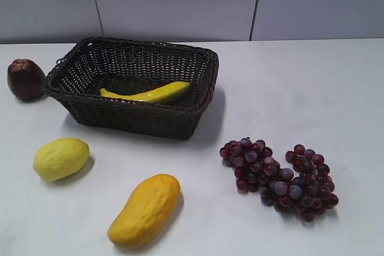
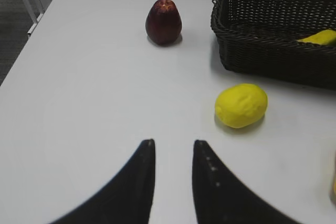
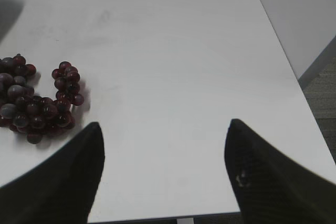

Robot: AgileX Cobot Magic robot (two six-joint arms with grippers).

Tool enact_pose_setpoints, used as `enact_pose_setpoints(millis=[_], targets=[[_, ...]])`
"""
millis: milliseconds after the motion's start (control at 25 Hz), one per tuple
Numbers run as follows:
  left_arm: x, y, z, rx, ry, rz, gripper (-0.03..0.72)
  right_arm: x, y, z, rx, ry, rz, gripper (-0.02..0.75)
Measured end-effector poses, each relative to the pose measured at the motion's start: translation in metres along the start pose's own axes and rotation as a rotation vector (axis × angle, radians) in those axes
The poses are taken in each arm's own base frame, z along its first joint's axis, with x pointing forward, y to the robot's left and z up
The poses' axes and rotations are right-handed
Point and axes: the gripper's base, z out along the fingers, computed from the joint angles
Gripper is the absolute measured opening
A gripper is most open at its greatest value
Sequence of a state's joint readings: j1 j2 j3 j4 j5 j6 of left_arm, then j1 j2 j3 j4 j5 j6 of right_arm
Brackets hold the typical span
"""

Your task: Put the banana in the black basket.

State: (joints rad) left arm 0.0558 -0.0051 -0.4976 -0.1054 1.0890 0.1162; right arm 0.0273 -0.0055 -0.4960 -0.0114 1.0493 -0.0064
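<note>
Over at 10 o'clock on the table, banana (image 1: 150,93) already lying inside the black basket (image 1: 129,121) (looks done, nothing left really), left gripper (image 2: 173,153) fingers part open on nothing, right gripper (image 3: 164,135) spread wide, both well clear.

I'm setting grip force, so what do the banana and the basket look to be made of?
The banana looks like moulded plastic or foam: even yellow, glossy, no blemishes; which of the two is unclear. The black basket is woven wicker or plastic rattan, matte dark strands with a braided rim.
</note>
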Motion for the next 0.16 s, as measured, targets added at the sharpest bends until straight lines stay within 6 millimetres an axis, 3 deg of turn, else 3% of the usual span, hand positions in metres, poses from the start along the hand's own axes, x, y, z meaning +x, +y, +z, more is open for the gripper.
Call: enact_pose_setpoints(millis=[160], targets=[[0.0, 0.0, 0.0, 0.0, 0.0, 0.0, 0.239, 0.0, 0.0, 0.0, 0.0, 0.0, 0.0, 0.572]])
